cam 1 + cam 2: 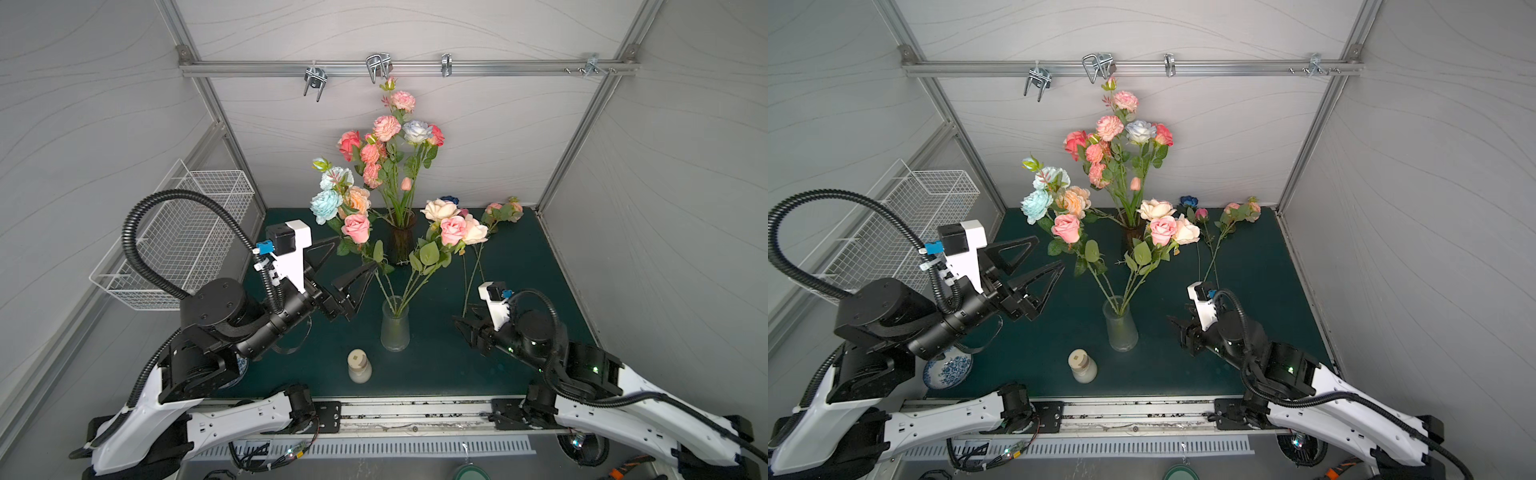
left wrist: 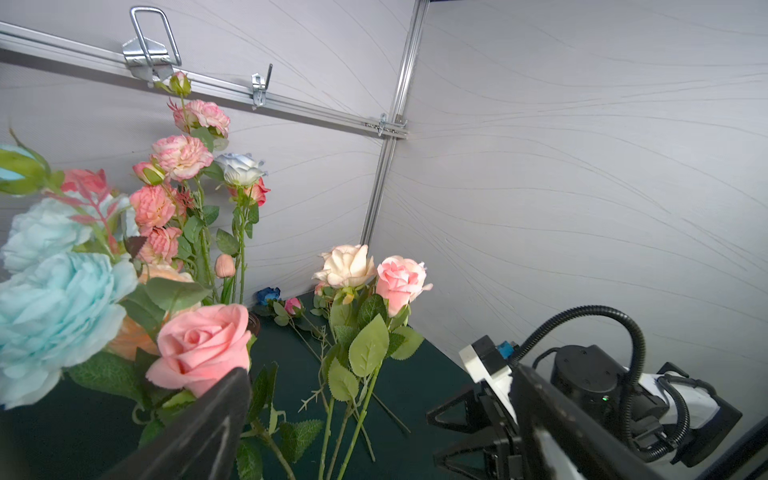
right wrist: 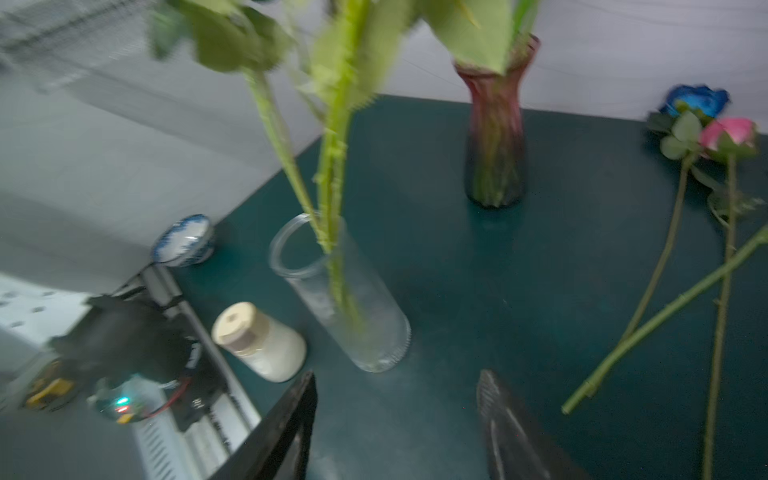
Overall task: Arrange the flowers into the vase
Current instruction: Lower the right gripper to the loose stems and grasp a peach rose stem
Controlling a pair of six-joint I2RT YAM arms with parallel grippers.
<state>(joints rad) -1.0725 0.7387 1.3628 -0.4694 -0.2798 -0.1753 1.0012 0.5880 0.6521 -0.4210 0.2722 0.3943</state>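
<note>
Left gripper (image 1: 357, 250) stands wide apart and empty, its black triangular fingers (image 1: 353, 282) just beside the leaves of the bunch in the clear vase (image 1: 395, 328). Right gripper (image 3: 397, 374) hangs low over the green mat (image 1: 519, 257) with a clear gap between its jaws and nothing in it, close to the cut ends of the loose stems (image 3: 660, 316).

Most of the flowers (image 1: 356, 227) already stand in vases: one fan in the clear vase at the front, a taller spray in the dark vase (image 1: 401, 241) behind it. About three remain flat on the mat to the right, their blooms near the back wall, a deep blue bloom (image 3: 698, 99) among them.

The likeliest upset is the clear vase. It is tall, narrow and smooth, and its bunch splays to both sides, so a finger that snags a leaf could tip it. The loose stems cross one another; lifting one may drag its neighbour. They are thin, hard-looking and thorned, and lie flush on the mat, so a pinch could slip. Petals look like soft fabric; the dark vase is ribbed, waisted, reddish glass.
</note>
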